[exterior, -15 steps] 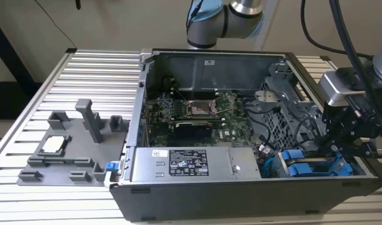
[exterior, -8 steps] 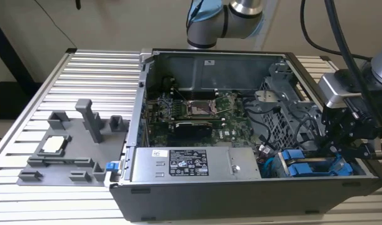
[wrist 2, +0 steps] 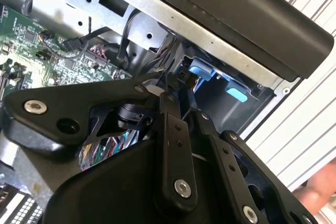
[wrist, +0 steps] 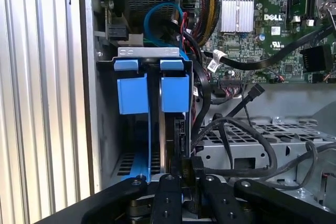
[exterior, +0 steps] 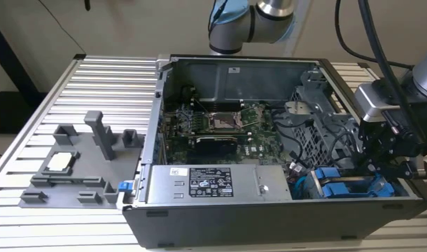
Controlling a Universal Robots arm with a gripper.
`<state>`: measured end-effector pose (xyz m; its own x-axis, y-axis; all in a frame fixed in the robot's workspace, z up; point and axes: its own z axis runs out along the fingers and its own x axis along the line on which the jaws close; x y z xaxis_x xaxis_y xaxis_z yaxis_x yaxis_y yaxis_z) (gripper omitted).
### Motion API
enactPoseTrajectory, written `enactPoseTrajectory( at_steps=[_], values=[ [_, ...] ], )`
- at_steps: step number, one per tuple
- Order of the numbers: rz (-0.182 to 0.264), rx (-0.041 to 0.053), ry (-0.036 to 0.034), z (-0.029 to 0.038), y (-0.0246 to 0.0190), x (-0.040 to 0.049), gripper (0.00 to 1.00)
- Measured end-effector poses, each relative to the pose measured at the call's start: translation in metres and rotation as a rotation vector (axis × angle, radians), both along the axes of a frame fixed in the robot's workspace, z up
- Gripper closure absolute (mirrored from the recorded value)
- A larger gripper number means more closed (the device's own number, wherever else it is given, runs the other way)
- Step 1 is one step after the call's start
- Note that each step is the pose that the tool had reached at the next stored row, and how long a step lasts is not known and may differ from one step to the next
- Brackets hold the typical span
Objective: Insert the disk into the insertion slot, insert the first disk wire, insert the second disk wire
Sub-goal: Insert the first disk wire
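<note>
Disk (wrist: 174, 95) seated in the insertion slot (wrist: 105, 129) directly ahead of the fingers (wrist: 167, 192), which appear clamped on a black wire plug (wrist: 190, 167) at the disk's near edge; disk insertion judged complete, first wire in hand, second wire not confirmed.

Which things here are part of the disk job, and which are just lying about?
Job: the disk, the insertion slot, the gripper.
Lying about: the other blue-fronted drive, the grey parts tray, the power supply, the motherboard.
</note>
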<state>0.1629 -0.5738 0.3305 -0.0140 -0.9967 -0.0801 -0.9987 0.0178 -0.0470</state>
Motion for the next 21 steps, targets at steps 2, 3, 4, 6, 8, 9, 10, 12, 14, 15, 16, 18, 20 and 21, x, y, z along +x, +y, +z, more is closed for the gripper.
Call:
enactPoseTrajectory(
  at_steps=[2,3,4,6,8,9,10,12,14,15,16,18,20,21],
  values=[
    [0.000,0.0005,0.0000,-0.0004,-0.0001,0.0000,0.79],
    [0.000,0.0001,-0.0001,0.0000,-0.0001,0.0000,0.79],
    [0.000,0.0002,0.0000,0.0022,-0.0001,0.0000,0.73],
    [0.000,-0.0001,0.0000,0.0105,-0.0001,0.0000,0.73],
    [0.000,-0.0003,0.0000,0.0199,-0.0001,0.0000,0.73],
    [0.000,-0.0004,0.0000,0.0246,-0.0001,0.0000,0.73],
    [0.000,-0.0003,0.0000,0.0290,-0.0001,0.0000,0.73],
    [0.000,-0.0004,0.0000,0.0382,-0.0001,0.0001,0.73],
    [0.000,-0.0003,0.0000,0.0473,0.0000,0.0001,0.73],
    [0.000,-0.0004,0.0000,0.0518,-0.0001,0.0000,0.73],
    [0.000,-0.0004,0.0000,0.0545,0.0000,0.0000,0.73],
    [0.000,-0.0003,0.0000,0.0547,-0.0001,0.0000,0.73],
    [0.000,-0.0001,0.0000,0.0547,0.0000,0.0000,0.73],
    [0.000,-0.0004,0.0000,0.0549,0.0010,0.0000,0.73]
  ],
)
